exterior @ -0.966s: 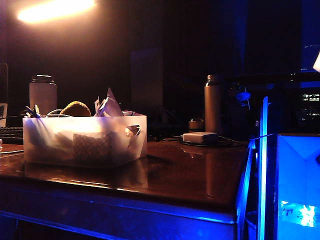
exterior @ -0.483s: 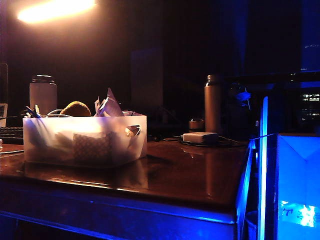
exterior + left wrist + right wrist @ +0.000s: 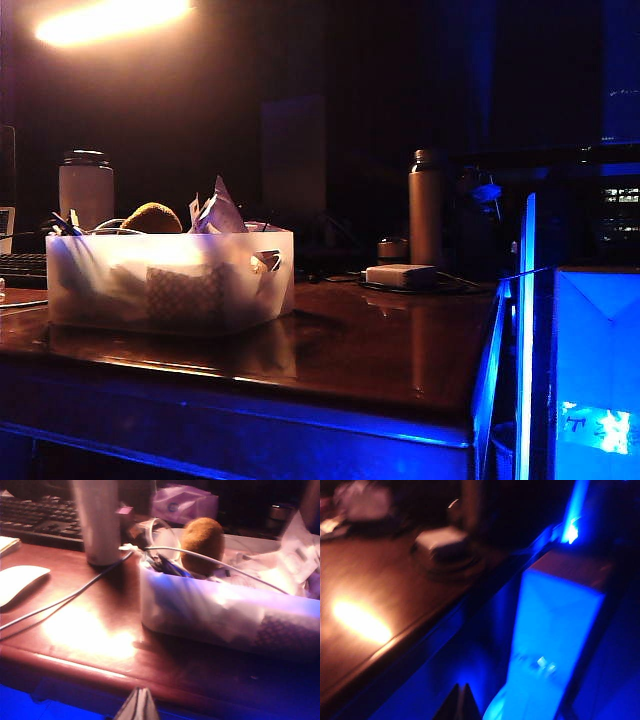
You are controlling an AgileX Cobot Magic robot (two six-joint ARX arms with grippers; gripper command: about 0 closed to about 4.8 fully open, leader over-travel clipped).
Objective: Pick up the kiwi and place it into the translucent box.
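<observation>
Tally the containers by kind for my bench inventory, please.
Translucent box: 1
Glowing blue box: 1
White jar: 1
Tall metal bottle: 1
Total: 4

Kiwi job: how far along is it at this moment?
Done, it looks: the kiwi sits in the box among crumpled paper, its top showing above the rim. Nothing is in hand: both hands are shut and empty, the left hand above the table edge near the box, the right hand off the table beside the blue box. Neither shows in the exterior view. Nothing seems left.
</observation>
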